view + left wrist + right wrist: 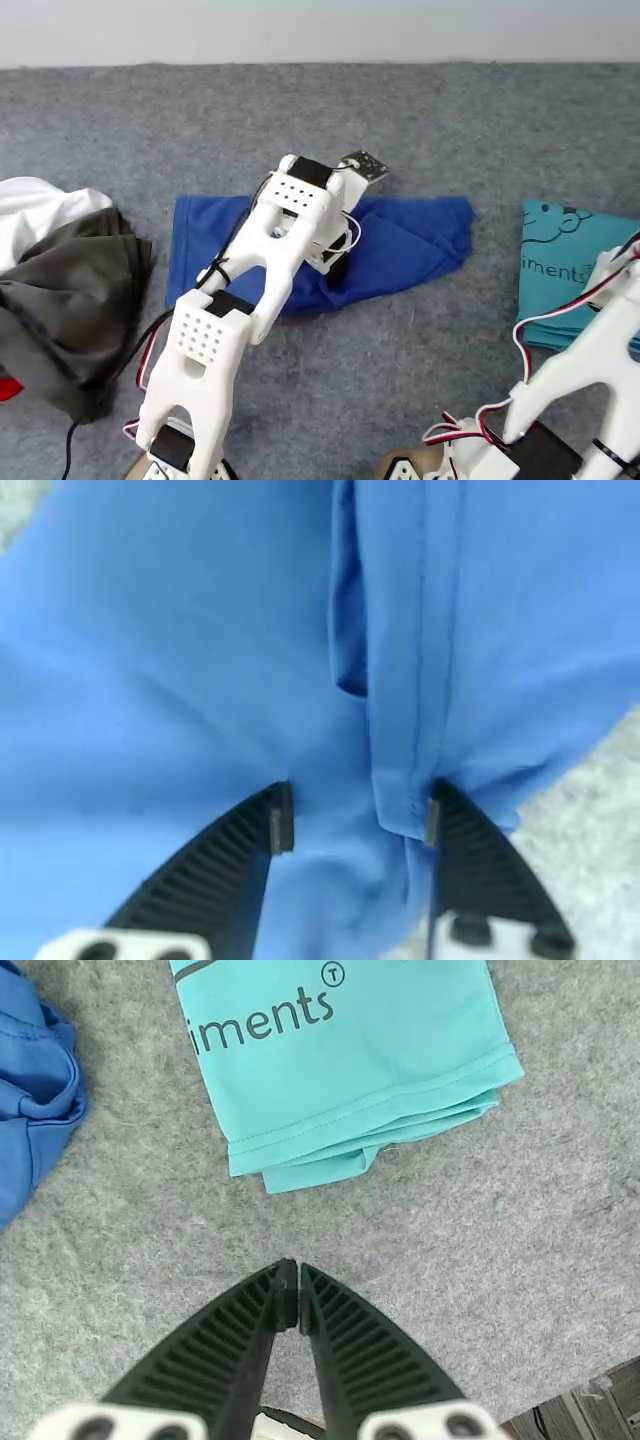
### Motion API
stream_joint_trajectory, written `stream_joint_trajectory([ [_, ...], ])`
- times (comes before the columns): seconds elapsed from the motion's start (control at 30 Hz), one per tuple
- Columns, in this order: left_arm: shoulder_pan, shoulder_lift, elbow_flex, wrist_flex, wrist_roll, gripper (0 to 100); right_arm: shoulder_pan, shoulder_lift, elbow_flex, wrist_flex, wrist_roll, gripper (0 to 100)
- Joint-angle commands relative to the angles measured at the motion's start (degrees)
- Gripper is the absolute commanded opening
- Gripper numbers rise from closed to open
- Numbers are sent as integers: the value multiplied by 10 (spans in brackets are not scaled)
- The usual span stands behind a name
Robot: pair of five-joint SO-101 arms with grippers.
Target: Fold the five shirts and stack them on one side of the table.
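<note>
The blue shirt lies mid-table, partly folded; it looks soft and limp, best pinched at its hemmed edge, which the left gripper straddles, partly open. The right gripper hovers closed, empty

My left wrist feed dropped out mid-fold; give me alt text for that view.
The left end effector is open, straddling a hemmed fold of the blue shirt. Grey table covering shows beyond the shirt's edge.
</note>
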Motion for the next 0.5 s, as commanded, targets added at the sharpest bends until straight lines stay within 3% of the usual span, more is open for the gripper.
stream_joint_trajectory([
  [0.0, 4, -7, -102, 47, 15, 224, 6, -21, 0, 23, 4, 9],
  [0.23, -18, -55, -158, 49, 26, 224, 6, -21, 0, 23, 5, 9],
  [0.47, -117, -142, -59, 49, 79, 224, 6, -21, 0, 24, 5, 9],
])
